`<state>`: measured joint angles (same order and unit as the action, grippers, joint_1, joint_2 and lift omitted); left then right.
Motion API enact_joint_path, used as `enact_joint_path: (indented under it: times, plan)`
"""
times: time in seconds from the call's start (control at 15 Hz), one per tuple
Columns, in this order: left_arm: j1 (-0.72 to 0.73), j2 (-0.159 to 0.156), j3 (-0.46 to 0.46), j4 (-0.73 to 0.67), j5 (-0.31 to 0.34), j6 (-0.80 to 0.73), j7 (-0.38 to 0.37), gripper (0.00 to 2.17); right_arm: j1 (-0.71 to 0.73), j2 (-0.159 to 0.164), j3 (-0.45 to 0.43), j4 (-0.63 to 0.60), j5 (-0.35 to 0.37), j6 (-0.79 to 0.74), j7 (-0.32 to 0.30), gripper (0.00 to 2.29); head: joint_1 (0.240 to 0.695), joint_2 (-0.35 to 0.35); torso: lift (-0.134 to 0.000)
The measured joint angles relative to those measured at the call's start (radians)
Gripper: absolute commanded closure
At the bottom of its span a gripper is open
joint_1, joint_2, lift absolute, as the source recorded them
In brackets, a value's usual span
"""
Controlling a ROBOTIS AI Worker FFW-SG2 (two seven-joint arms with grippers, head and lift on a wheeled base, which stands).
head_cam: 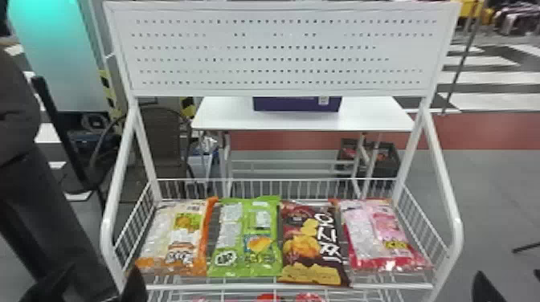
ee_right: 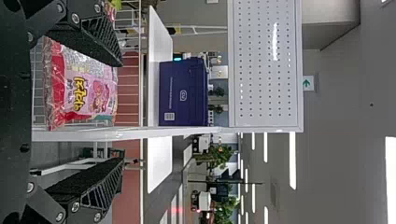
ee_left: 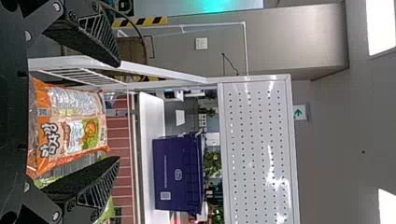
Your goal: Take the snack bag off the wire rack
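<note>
Snack bags lie side by side in the basket of the white wire rack [head_cam: 289,286]: orange-and-white [head_cam: 162,235], green [head_cam: 229,237], brown [head_cam: 295,249] and pink [head_cam: 379,237]. At the bottom left of the head view, my left gripper [head_cam: 94,286] is by the rack's front left corner. My right gripper [head_cam: 509,281] is low at the right, outside the rack's side. In the left wrist view the left gripper [ee_left: 120,111] is open, the orange-and-white bag [ee_left: 70,123] beyond it. The right gripper [ee_right: 123,112] is open too in its wrist view, with the pink bag [ee_right: 88,93] farther off.
The rack's slanted side posts [head_cam: 442,172] flank the basket, and a perforated white panel [head_cam: 277,52] rises above its back. Behind stands a white table [head_cam: 225,114] with a purple box [head_cam: 297,104]. More packs [head_cam: 309,297] show beneath the basket's front rail.
</note>
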<state>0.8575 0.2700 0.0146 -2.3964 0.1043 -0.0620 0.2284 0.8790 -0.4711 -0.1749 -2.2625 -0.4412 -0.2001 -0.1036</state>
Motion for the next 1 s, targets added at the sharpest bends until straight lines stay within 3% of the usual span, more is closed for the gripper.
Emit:
enact_joint_path:
  times: [0.73,1.0]
  plan:
    - [-0.001,-0.001,0.000,-0.001,0.000,0.000,0.000,0.19,-0.018,0.003,0.031,0.008,0.023,0.000,-0.019,0.19,0.499,0.000,0.000]
    - [0.002,-0.009,-0.016,-0.003,-0.014,-0.003,-0.004,0.19,-0.196,0.000,0.129,0.081,0.042,0.116,-0.019,0.19,0.499,0.000,0.000]
